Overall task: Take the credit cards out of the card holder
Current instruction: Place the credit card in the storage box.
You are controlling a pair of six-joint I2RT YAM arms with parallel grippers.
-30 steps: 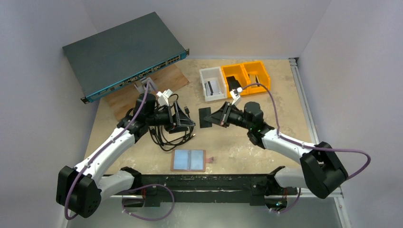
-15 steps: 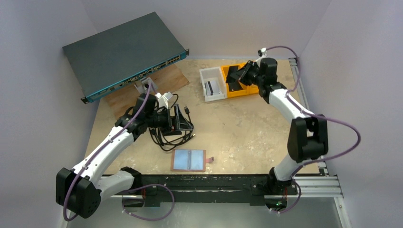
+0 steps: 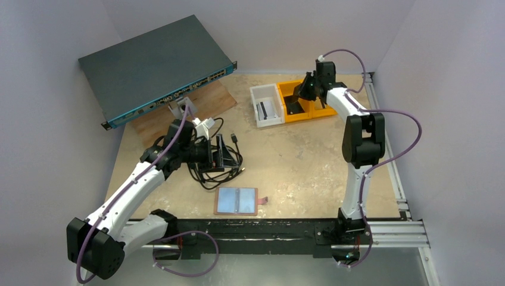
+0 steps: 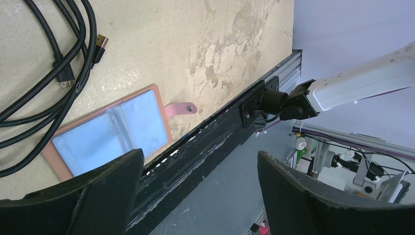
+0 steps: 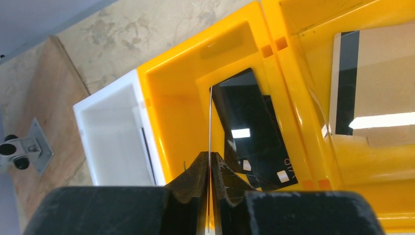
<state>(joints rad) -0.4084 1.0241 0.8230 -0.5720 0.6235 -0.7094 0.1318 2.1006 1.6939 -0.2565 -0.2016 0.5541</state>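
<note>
The card holder [image 3: 236,201] lies open and flat near the table's front edge, its clear pockets up and its snap tab [image 4: 178,108] sticking out. In the left wrist view the card holder [image 4: 112,132] sits below my left gripper [image 4: 200,205], which is open and empty. That left gripper [image 3: 223,152] hovers over the black cables. My right gripper [image 5: 210,155] is shut on a thin credit card [image 5: 210,117], seen edge-on, above the left yellow compartment. In the top view the right gripper [image 3: 302,92] is at the back of the table.
A dark card [image 5: 254,132] lies in the yellow bin [image 5: 171,98]. A card with a black stripe [image 5: 372,93] lies in the neighbouring compartment. Beside them stands a white bin [image 3: 266,105]. Black cables [image 3: 208,170], a wooden board [image 3: 178,119] and a network switch [image 3: 155,65] fill the left.
My right arm has swung from the table's middle to the yellow bin at the back, carrying the dark card. My left gripper has opened wider and drawn back slightly.
</note>
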